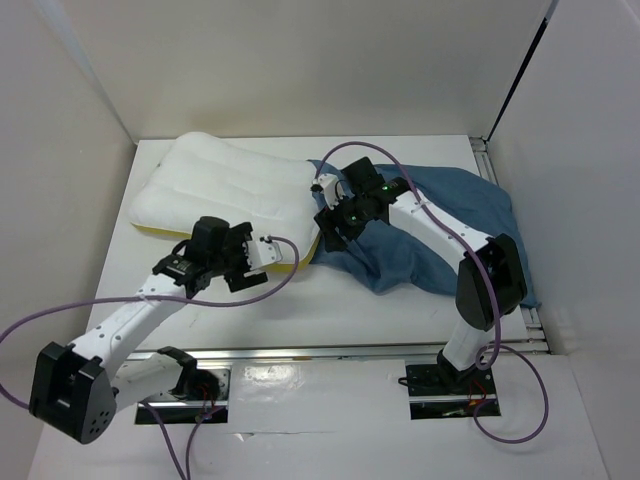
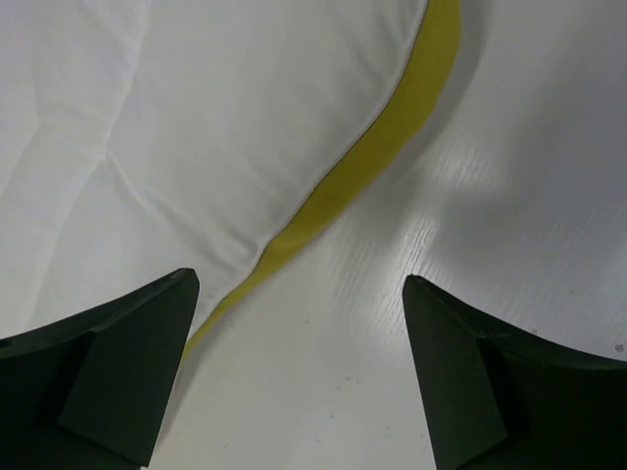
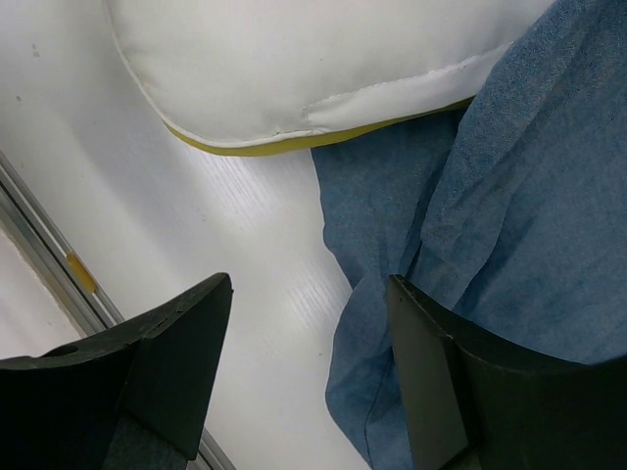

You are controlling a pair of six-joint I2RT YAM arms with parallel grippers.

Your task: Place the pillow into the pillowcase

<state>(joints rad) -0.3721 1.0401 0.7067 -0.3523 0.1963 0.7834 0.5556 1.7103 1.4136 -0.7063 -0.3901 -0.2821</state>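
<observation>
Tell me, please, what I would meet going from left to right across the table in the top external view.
pillow → right gripper → pillowcase

Pillowcase [image 1: 480, 200] mouth behind right arm [image 1: 432, 226]

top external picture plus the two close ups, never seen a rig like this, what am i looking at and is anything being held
The top picture looks down on two robot arms, the left arm and the right arm, bolted at the near edge of a white table. On it lie a white pillow and a blue pillowcase, touching. The close-ups come from a camera on each wrist; the dark wedges are gripper fingers. The left gripper and right gripper are both open, holding nothing.
</observation>
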